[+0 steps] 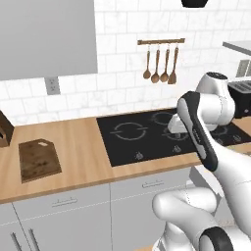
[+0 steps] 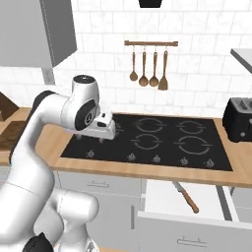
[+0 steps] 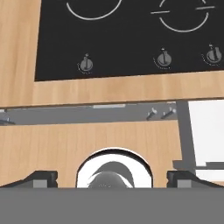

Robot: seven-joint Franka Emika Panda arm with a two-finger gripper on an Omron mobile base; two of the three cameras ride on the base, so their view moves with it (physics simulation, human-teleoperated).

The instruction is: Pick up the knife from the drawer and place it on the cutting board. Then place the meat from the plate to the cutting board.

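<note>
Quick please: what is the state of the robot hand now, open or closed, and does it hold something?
Hand: open, fingers wide apart, holding nothing.

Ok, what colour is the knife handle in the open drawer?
Brown, on the knife in the drawer; right base view shows it best.

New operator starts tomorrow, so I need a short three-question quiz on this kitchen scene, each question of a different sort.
1. True or false: the knife lies inside the open drawer.
2. Multiple choice: the cutting board sits on the counter
A. on the cooktop
B. left of the cooktop
C. beside the toaster
3. Fill in: the tool's fingers stand ____ with nothing between them.

Key
1. True: it rests on the white drawer floor.
2. B: in the left base view the board lies left of the cooktop, near the knife block.
3. Open: in the hand view the two tips sit far apart.
</note>
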